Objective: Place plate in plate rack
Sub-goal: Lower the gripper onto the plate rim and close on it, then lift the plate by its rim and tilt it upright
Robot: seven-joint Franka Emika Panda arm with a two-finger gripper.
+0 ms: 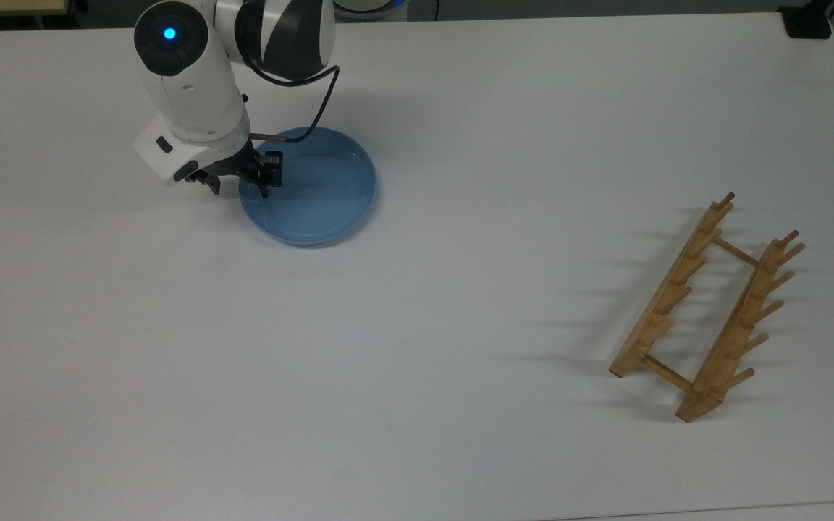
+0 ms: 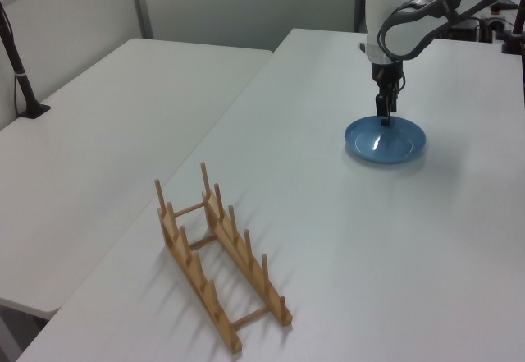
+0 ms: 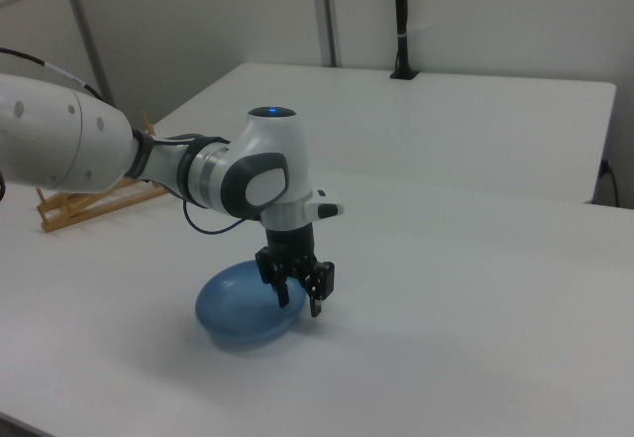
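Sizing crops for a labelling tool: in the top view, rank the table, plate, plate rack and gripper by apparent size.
1. Table
2. Plate rack, longest span, though mostly open frame
3. Plate, close to the rack in area
4. Gripper

Bright, even overhead light; soft shadows

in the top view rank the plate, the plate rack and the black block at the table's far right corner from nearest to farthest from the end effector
From the end effector:
1. plate, straddled at its rim.
2. plate rack, top view's lower right.
3. black block, top view's upper right corner.
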